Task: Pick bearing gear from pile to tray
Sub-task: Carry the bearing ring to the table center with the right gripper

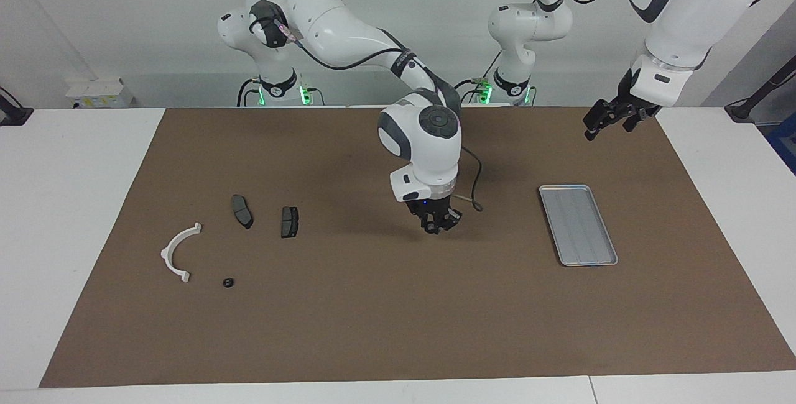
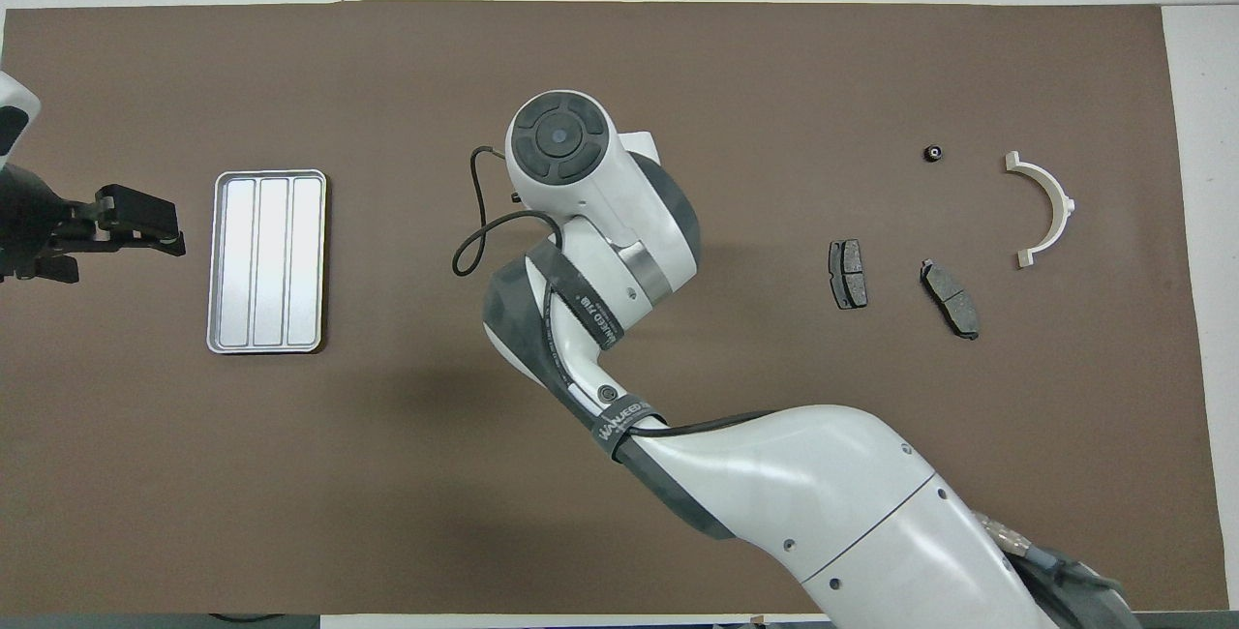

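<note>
A small black bearing gear [image 1: 228, 282] lies on the brown mat [image 1: 385, 329] toward the right arm's end of the table, just beside the white half-ring bracket [image 1: 177, 253] and farther from the robots than the two dark grey brake pads [image 1: 242, 211] [image 1: 289, 221]. The silver-grey tray [image 1: 577, 224] sits flat toward the left arm's end, well apart from these parts. The right gripper [image 1: 439, 222] hangs above bare mat between the brake pads and the tray, its fingers about a third open; whether they pinch something cannot be told. The left gripper [image 1: 606, 119] waits in the air, nearer the left arm's end than the tray, its jaws spread wide and holding nothing.
</note>
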`<state>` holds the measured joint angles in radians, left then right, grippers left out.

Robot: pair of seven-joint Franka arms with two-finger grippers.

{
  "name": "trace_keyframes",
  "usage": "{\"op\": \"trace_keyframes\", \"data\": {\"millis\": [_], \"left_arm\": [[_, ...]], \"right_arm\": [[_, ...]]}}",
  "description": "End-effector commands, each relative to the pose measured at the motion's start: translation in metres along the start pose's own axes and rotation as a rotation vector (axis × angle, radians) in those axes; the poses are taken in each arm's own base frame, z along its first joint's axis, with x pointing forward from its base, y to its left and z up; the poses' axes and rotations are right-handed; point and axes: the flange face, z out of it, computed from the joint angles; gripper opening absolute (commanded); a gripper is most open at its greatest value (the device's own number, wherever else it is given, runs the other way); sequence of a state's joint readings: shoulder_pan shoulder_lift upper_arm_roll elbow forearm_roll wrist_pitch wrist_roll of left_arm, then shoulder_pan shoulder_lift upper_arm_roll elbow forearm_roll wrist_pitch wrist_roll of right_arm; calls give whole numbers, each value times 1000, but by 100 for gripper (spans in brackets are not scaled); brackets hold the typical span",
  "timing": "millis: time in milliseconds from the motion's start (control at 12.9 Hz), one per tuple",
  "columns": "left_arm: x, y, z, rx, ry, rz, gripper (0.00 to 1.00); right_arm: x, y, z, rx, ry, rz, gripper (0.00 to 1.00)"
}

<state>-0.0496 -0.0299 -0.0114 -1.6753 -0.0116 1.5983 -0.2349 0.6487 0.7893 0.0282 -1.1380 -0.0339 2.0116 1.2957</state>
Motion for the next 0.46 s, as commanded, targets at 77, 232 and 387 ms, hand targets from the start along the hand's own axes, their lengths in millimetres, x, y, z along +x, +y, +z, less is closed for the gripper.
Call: {"op": "trace_keyframes", "data": {"millis": [77, 232, 387], "left_arm": [[-5, -1, -6, -3, 15, 2, 100], [-5, -1, -6, -3, 15, 2, 100], [-5, -1, -6, -3, 15, 2, 100]], "right_arm": [[-24, -11, 32, 0, 0, 29, 0], [-29, -13, 47, 2, 1, 39, 0], [-30, -13, 51, -3, 3, 36, 0]]}}
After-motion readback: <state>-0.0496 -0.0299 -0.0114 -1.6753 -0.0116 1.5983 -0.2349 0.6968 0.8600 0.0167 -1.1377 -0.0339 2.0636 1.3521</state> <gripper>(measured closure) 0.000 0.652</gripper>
